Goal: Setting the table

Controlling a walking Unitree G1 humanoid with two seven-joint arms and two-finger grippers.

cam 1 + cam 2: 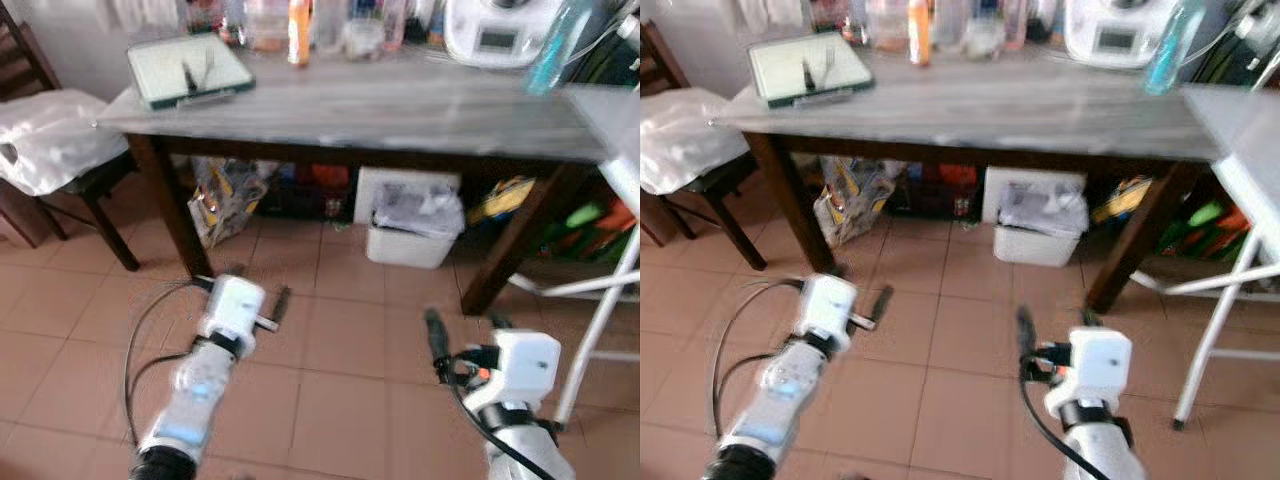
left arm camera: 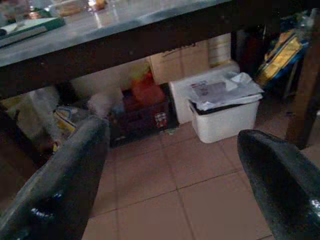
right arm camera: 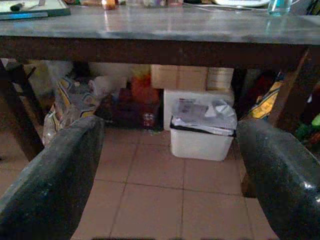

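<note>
Grey table (image 1: 400, 110), blurred bottles (image 1: 300, 30), no legible labels.

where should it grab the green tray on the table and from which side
Grip the near long rim of the green tray, coming from the table's front edge. The tray lies flat near the left corner with a raised lip; cutlery rests in its middle, so a rim pinch looks safest. Both grippers, left and right, are open.
</note>
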